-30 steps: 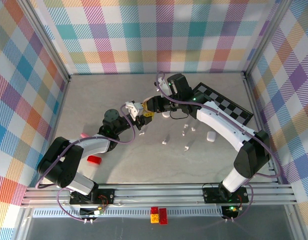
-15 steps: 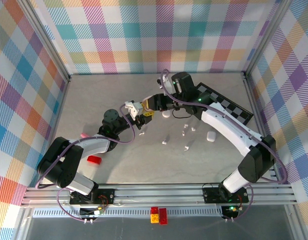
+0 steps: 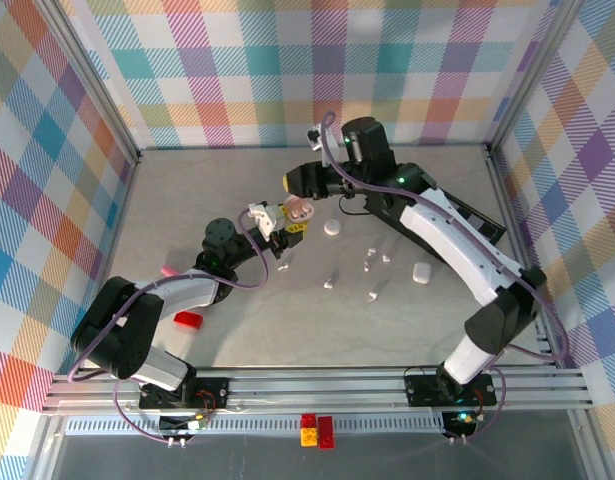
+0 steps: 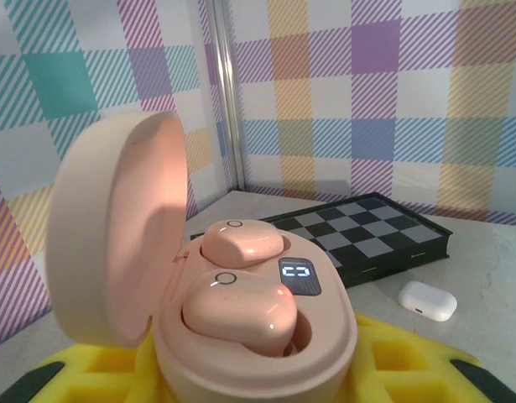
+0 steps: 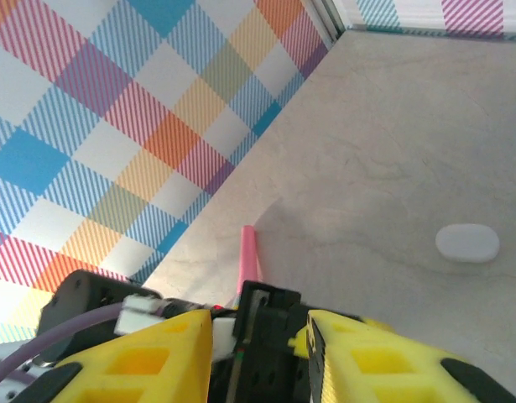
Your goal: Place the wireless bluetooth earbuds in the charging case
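A: From above first. Clenched on the pink charging case (image 3: 301, 209) with the left fingers (image 3: 293, 227), lid thrown open.

B: Hovering just beyond that case with the right fingers (image 3: 289, 181), spread, gripping nothing. Loose earbuds (image 3: 327, 283) scattered on the worktop (image 3: 207, 190), off to the right of both sets of fingers.

A: Over to the left wrist. Squeezed right between the left fingers (image 4: 409, 365): the charging case (image 4: 258, 344), two pink earbuds (image 4: 238, 304) seated side by side in the wells, display (image 4: 298, 273) lit just beside them.

B: Looks all but finished for this pair. No lid down yet, though. Could jolt or tilt here and spill an earbud, seated rather proud of the wells.

A: Right wrist now. Right fingers (image 5: 148, 361) parted, nothing between; beneath the gap, the left arm (image 5: 94, 304); ahead and to the right, a white oval case (image 5: 467, 243) on the worktop.

B: Tight quarters. Danger of clipping the lid or the left fingers on a careless descent, twisting the case in the grip.
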Controlling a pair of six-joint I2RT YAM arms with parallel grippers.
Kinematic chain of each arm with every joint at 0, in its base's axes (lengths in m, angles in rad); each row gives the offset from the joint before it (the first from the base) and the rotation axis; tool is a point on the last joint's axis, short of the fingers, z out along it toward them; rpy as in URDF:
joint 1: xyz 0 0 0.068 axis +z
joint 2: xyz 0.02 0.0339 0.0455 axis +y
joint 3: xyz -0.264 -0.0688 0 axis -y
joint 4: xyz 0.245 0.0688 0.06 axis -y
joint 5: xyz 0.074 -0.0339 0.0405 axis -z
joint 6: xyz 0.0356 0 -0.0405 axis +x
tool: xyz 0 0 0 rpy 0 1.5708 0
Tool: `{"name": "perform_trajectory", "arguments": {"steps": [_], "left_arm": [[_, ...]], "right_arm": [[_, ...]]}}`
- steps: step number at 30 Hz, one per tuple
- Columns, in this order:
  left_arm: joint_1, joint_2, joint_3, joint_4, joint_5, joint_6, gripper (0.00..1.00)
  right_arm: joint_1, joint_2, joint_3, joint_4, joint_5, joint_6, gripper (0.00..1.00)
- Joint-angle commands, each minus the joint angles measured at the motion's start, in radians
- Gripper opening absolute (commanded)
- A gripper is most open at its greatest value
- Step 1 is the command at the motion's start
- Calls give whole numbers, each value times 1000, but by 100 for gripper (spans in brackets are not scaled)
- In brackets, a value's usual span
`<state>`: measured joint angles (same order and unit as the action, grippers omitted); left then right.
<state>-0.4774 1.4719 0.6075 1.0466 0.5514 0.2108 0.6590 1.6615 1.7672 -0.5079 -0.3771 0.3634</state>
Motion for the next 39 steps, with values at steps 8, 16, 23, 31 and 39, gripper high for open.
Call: {"name": "perform_trajectory", "arguments": {"steps": [8,16,23,31,39], "left_arm": [[-7,-60,-4,13,19,17,37],[-7,-66,15,13,22,-8,37],[-6,-53,14,104,44,-81,37],[-7,-51,9,164,48,-129,37],[-9,-68,6,138,47,-125,37]], "right_arm": [[-9,20,24,-135,7,-50,36],[-26,-101,-114,-21,15,14,40],[-126,-178,-301,177,-190,224,60],[-134,-174,-448,396,-348,391,62],[-133,-133,-472,539,-472,498,52]]}}
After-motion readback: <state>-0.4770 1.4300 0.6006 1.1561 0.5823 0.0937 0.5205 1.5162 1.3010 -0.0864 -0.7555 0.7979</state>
